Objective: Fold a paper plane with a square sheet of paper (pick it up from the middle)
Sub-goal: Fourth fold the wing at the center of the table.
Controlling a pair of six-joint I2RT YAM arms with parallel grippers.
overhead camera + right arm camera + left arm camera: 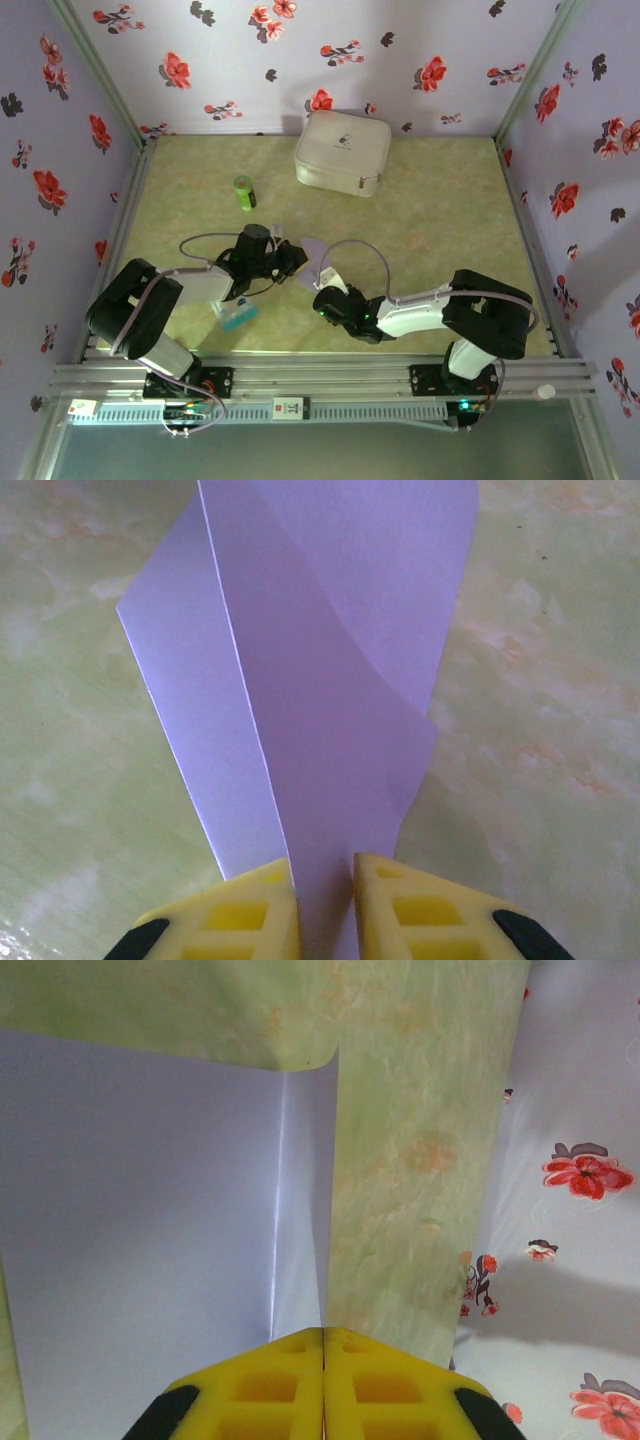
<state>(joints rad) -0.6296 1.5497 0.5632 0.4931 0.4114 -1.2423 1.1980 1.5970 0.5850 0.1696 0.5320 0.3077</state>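
Both arms reach inward, elbows bent wide, wrists nearly meeting in the middle. The left gripper presses its yellow pads flush together, pinching the square sheet of paper at its edge. The right gripper straddles that sheet, pads part open.

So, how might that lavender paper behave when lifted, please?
Probably floppy: the paper curves beyond the right gripper. Likely light: one small pinch carries it. It seems to keep creases, given the sharp fold line by the left gripper.
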